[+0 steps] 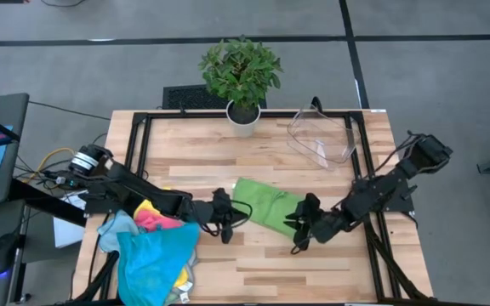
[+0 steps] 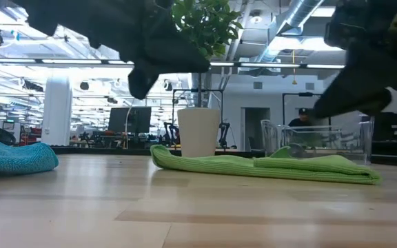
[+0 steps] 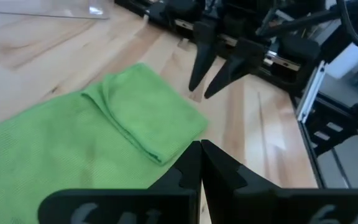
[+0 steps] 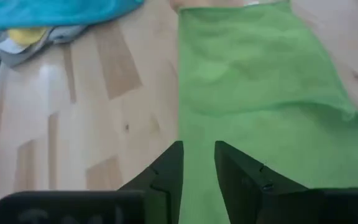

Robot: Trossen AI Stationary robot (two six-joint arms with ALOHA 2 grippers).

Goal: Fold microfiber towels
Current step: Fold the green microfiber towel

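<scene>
A light wooden table (image 1: 253, 153) with a black frame stands on grey floor. At its far edge sits a potted plant (image 1: 242, 78) in a white pot, and just right of it a clear plastic bin (image 1: 323, 136). The low view looks past the table into an open office with ceiling ducts and strip lights.

A bright green towel (image 1: 266, 205) lies partly folded near the table's middle, one end doubled over. At the near left corner a pile of towels (image 1: 153, 249) lies heaped, blue on top with pink and yellow showing.

The left gripper (image 1: 242, 212) sits at the green towel's left end, jaws pressed together and holding nothing. The right gripper (image 1: 299, 223) hovers at the towel's right end, its jaws slightly apart and empty.
</scene>
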